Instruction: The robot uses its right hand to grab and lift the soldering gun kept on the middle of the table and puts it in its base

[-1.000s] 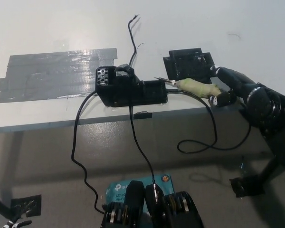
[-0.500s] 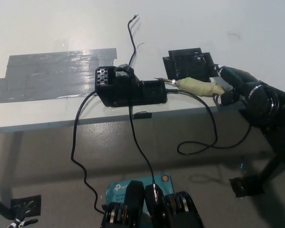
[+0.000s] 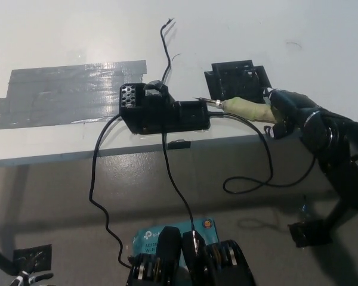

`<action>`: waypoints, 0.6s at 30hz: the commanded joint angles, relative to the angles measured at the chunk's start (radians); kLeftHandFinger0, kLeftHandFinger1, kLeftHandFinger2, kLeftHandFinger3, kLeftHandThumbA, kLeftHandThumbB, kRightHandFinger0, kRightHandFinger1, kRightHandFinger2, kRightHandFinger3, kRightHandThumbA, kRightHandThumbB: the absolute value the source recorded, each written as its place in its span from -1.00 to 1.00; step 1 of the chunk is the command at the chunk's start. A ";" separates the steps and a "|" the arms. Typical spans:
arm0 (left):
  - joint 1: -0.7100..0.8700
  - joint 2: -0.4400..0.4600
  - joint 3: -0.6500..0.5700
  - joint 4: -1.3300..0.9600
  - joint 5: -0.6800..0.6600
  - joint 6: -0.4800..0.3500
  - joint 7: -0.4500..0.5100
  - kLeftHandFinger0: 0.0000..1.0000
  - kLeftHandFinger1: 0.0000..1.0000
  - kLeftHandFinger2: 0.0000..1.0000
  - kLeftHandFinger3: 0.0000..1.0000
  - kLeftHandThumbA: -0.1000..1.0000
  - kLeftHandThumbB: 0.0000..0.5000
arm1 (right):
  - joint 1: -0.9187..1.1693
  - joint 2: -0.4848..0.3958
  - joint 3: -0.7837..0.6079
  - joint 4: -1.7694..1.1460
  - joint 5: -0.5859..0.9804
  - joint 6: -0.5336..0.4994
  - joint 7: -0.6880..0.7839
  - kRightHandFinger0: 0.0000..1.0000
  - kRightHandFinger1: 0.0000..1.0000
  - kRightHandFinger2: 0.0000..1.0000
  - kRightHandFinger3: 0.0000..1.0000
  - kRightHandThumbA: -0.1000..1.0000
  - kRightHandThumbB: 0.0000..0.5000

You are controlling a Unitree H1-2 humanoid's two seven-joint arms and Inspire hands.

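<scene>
**Right hand at the iron's handle: set the grip before you lift**

Right hand (image 3: 289, 107) sits at the rear end of the iron (image 3: 247, 109), its black fingers curled round the butt of the pale handle. Whether they have truly clamped it or only rest against it, you cannot tell from this view, so treat the grip as unproven. The iron lies flat on the counter (image 3: 227, 36), near its front edge, with its metal tip pointing at the base (image 3: 164, 112) and lying just beside the base's right end. Its cord (image 3: 259, 173) loops off the counter edge below the iron and hangs free.

Close firmly on the handle well behind the tip, and check it does not roll in your fingers. Lift straight up only a little; the base is close, so a high carry buys nothing. Watch the cord: it could drag or snag on the counter edge and twist the iron. Keep the tip aimed at the base as you travel.

Your left hand just shows at the bottom-left corner of the view.
</scene>
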 commanded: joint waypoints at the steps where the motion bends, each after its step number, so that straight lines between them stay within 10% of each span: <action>1: -0.006 0.007 -0.016 -0.034 0.021 -0.022 0.006 -1.00 -0.51 -0.01 0.21 0.58 1.00 | -0.039 -0.030 0.003 0.000 -0.031 -0.007 -0.009 1.00 1.00 1.00 1.00 0.30 0.09; 15: -0.009 -0.014 -0.035 -0.065 0.026 -0.014 0.022 -1.00 -0.56 -0.13 0.14 0.59 1.00 | -0.082 0.004 0.038 0.078 -0.068 0.008 -0.029 1.00 1.00 1.00 1.00 0.28 -0.06; 18: -0.024 -0.019 -0.047 -0.052 0.039 -0.034 0.017 -1.00 -0.49 -0.08 0.14 0.66 1.00 | -0.090 0.018 0.033 0.081 -0.061 -0.010 -0.044 0.54 0.60 0.74 1.00 0.21 -0.06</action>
